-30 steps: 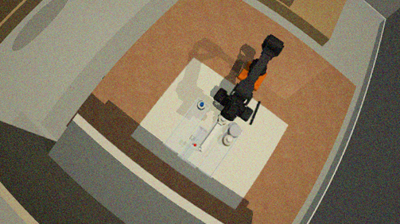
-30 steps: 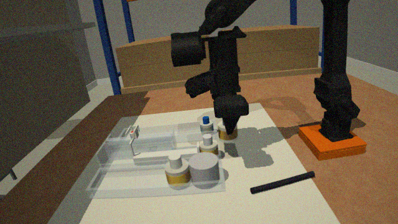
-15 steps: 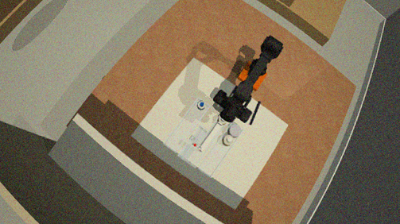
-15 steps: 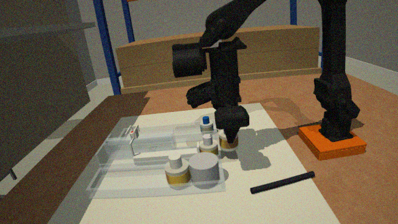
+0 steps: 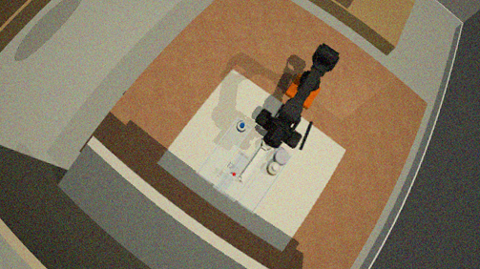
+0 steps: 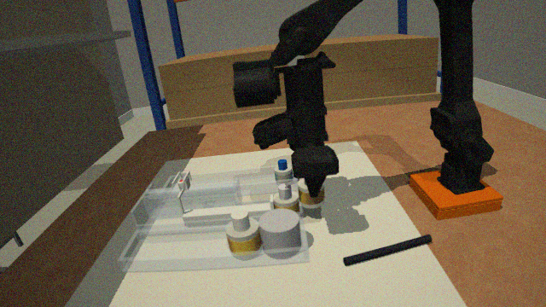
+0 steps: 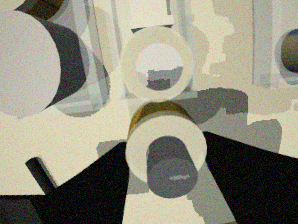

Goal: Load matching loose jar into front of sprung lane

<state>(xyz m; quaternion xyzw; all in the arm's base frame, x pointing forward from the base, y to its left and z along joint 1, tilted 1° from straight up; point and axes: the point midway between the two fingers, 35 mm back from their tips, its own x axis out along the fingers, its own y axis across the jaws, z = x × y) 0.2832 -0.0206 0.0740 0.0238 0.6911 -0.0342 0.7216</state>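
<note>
My gripper (image 6: pixel 314 189) (image 7: pixel 164 143) is shut on a jar (image 6: pixel 305 197) (image 7: pixel 137 146) with white shoulders, a gold band and a grey cap. The jar is upright, seemingly just above the mat, outside the front end of the middle lane; the top view does not show it under the arm. A similar gold-banded jar (image 6: pixel 286 204) (image 7: pixel 131 62) stands in that lane behind the low front stop (image 7: pixel 192 94). The two jars are close; any contact between them cannot be told. A long white piece (image 6: pixel 226 217) (image 5: pixel 254 165) lies behind the lane jar; the pusher plate is mostly hidden.
In the clear side lane stand a wide grey jar (image 5: pixel 281 155) (image 6: pixel 280 234) (image 7: pixel 27 65) and a gold-banded jar (image 5: pixel 272 167) (image 6: pixel 243 240). A blue-capped jar (image 5: pixel 241 126) (image 6: pixel 282 171) stands in the opposite lane. A black rod (image 5: pixel 305 136) (image 6: pixel 387 250) (image 7: pixel 41 175) lies on the mat.
</note>
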